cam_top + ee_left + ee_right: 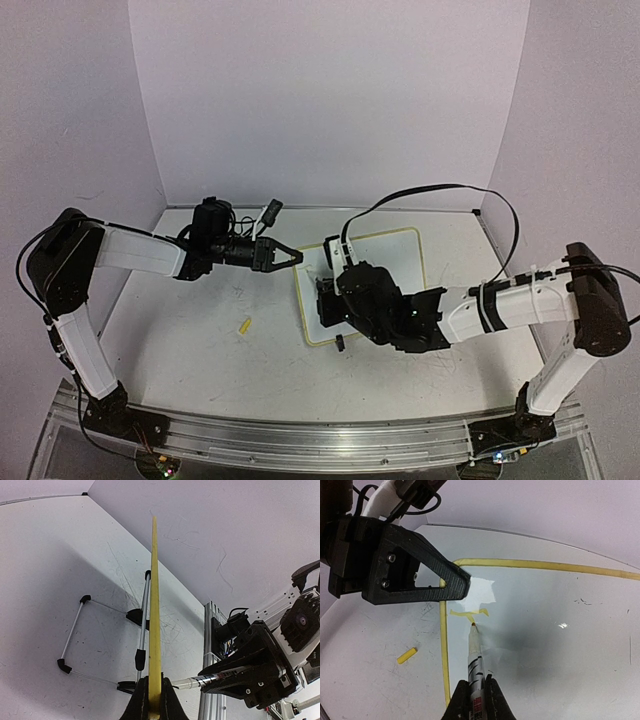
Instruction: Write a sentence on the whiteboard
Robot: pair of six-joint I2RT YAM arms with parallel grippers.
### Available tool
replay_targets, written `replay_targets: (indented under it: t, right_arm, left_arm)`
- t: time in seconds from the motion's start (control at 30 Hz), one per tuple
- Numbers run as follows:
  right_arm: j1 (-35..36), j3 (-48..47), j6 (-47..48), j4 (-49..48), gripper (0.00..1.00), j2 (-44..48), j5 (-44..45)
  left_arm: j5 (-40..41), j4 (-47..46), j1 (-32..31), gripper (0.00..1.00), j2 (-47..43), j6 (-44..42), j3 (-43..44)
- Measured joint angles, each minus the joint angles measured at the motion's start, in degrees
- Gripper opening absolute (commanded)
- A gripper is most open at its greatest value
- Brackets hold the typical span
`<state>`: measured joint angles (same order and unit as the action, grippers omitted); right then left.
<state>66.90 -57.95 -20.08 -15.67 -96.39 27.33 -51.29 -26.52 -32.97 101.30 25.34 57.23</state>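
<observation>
Pale walls box in a scuffed white bench [200,350]. Right of its centre sits the whiteboard [395,255]. The sentence [469,613] on it is barely begun. In the right wrist view only a few short yellow strokes show near one corner, and the rest of the board is blank apart from stray specks. The marker pen [476,662] has its tip down at the end of those strokes, clenched in the right hand [475,687]. The left hand [288,256] is pinched tight on the board's pale-yellow rim, apparently steadying it. A small yellow piece [245,326], probably the pen's cap, lies on the bench a little left of the board. By my reading nearly all the writing is left, with the first letter under way and every later word to come.
</observation>
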Motion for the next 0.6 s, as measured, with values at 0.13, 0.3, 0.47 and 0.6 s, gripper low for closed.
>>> replay_targets:
  t: [0.13,0.3,0.47,0.6]
  right_arm:
    - [0.2,0.52,-0.53,0.31,0.0,0.21,0.02]
    - [0.71,1.6,-1.27,0.65,0.0,0.45,-0.01]
    - [1.07,1.88,-1.83,0.96,0.0,0.51,0.0]
    - [1.25,1.88,-2.06,1.27,0.0,0.51,-0.12]
  left_arm:
    - [0.01,0.0,0.0,0.0,0.0,0.0,-0.01]
    - [0.01,0.0,0.01,0.0,0.0,0.0,-0.02]
    - [0.0,0.0,0.0,0.0,0.0,-0.02,-0.02]
    - [0.0,-0.01,0.0,0.0,0.0,-0.02,-0.02]
